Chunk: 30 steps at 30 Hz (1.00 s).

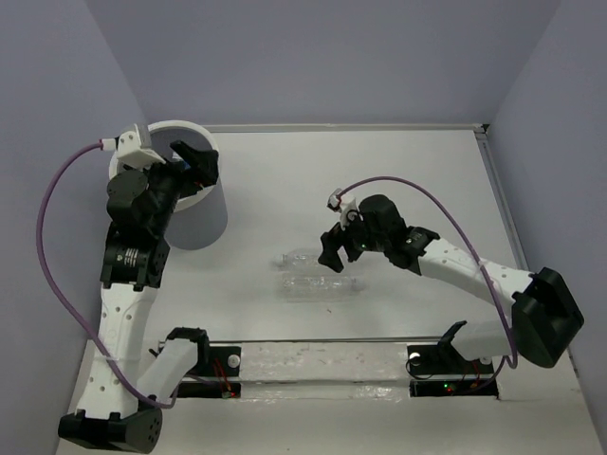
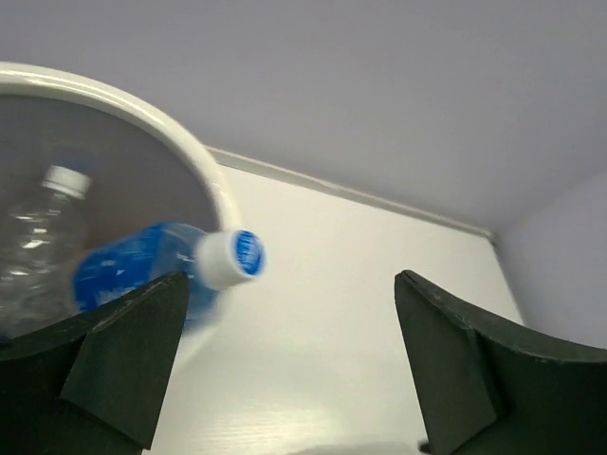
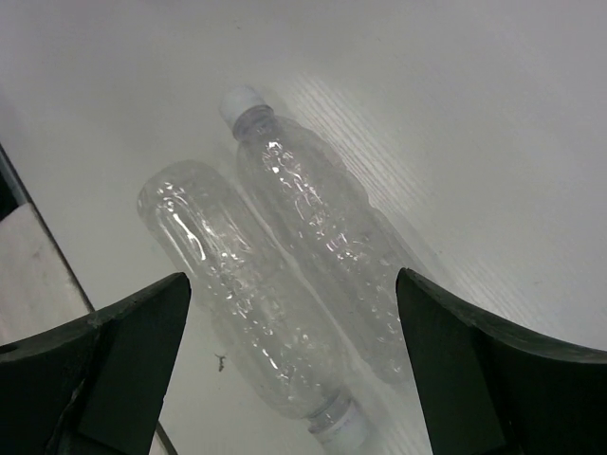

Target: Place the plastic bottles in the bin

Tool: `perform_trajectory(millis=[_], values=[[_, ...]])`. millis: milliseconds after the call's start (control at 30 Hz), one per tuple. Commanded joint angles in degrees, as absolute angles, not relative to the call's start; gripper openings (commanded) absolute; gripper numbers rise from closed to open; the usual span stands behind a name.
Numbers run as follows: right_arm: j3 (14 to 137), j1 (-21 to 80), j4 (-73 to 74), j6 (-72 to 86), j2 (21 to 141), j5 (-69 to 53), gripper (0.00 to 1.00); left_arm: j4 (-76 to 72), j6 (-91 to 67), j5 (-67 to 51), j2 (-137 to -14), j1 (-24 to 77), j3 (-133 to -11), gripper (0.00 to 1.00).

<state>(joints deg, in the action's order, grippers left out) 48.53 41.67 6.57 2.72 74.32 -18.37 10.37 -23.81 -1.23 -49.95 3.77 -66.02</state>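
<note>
The white bin (image 1: 190, 126) stands at the far left, and its rim also shows in the left wrist view (image 2: 142, 109). My left gripper (image 1: 194, 159) hangs open over it (image 2: 285, 370). A blue-labelled bottle (image 2: 142, 265) appears blurred just inside the bin, its white cap at the rim, free of my fingers. A clear white-capped bottle (image 2: 38, 237) lies in the bin. Two clear bottles lie side by side mid-table, the far one (image 1: 308, 258) (image 3: 322, 227) and the near one (image 1: 321, 287) (image 3: 247, 303). My right gripper (image 1: 332, 248) is open just above them (image 3: 294, 370), empty.
Lilac walls close in the table on the left, far and right sides. The arm bases and a strip (image 1: 322, 365) sit along the near edge. A small dark speck (image 3: 220, 360) lies on the table by the near bottle.
</note>
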Motion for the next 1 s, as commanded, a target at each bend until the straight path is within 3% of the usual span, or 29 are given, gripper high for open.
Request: perform_trajectory(millis=[0, 167, 533, 667, 800, 900, 967], values=[[52.47, 42.1, 13.27, -4.21, 78.39, -11.69, 0.95, 9.76, -28.2, -20.82, -46.41, 11.05, -58.99, 0.99], [57.82, 42.63, 16.86, -8.08, 85.77, -11.16, 0.95, 10.72, -33.04, -18.1, -42.02, 24.41, -49.33, 0.99], [64.6, 42.63, 19.16, -13.27, 98.43, -12.92, 0.94, 12.12, -38.41, -14.51, -36.3, 30.93, -37.36, 0.99], [66.35, 42.63, 19.25, -14.68, 102.21, -13.62, 0.88, 14.76, -36.39, -12.66, -35.77, 31.99, -36.39, 0.99], [67.94, 42.63, 18.63, -14.77, 103.18, -12.4, 0.73, 16.61, -34.63, -11.34, -36.3, 34.01, -36.91, 0.99], [67.85, 42.63, 16.71, -14.15, 101.08, -11.08, 0.56, 16.61, -33.05, -11.43, -38.83, 35.94, -38.66, 0.99], [67.59, 42.63, 16.26, -13.19, 98.72, -9.41, 0.54, 16.61, -31.56, -9.5, -40.51, 38.84, -39.81, 0.99]])
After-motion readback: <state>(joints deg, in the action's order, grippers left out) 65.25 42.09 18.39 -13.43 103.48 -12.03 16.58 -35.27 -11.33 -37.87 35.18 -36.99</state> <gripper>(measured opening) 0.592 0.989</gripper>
